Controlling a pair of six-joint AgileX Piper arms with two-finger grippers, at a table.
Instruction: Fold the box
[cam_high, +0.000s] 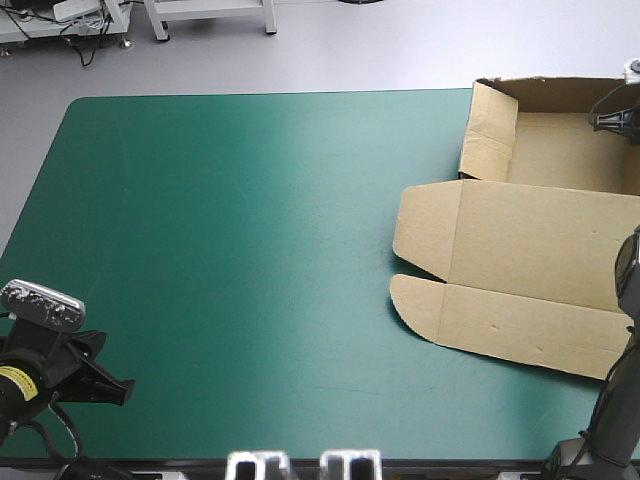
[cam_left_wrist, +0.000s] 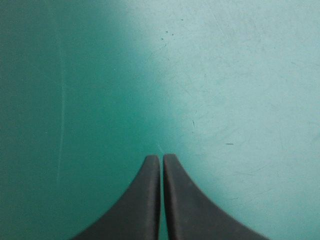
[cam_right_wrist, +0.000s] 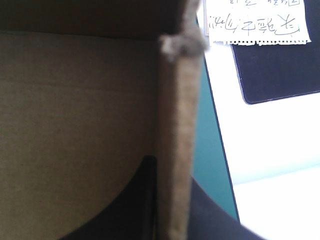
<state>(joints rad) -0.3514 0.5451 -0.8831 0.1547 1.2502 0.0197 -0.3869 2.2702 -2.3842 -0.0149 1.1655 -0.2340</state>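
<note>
The counter (cam_high: 250, 250), under its teal-green cover, lies bare beneath and ahead of the left gripper (cam_left_wrist: 161, 157), whose black fingers are pressed together into one point with nothing between them, well apart from the work. The box (cam_high: 520, 215) lies at the far right corner of the counter, and the right gripper (cam_right_wrist: 172, 172) is at its tray. One finger stands inside, the other outside, and they are all but closed on the raised side wall (cam_right_wrist: 180, 125) between them. The chief risk, as I judge it, is that wall. Held by a thin edge alone, it could slip from the fingers or crease off its score line if the arm pulls sideways. With nothing pinning the sheet, the whole box could slide toward the counter's edge (it sits close to it as it is). The tucked corner (cam_right_wrist: 182, 45) just ahead of the fingers looks rough and might spring loose. The box is plain brown board, half made: a shallow tray with walls up, and the lid (cam_high: 550, 250) with its two rounded flaps (cam_high: 425, 230) lying flat behind the fingers.
</note>
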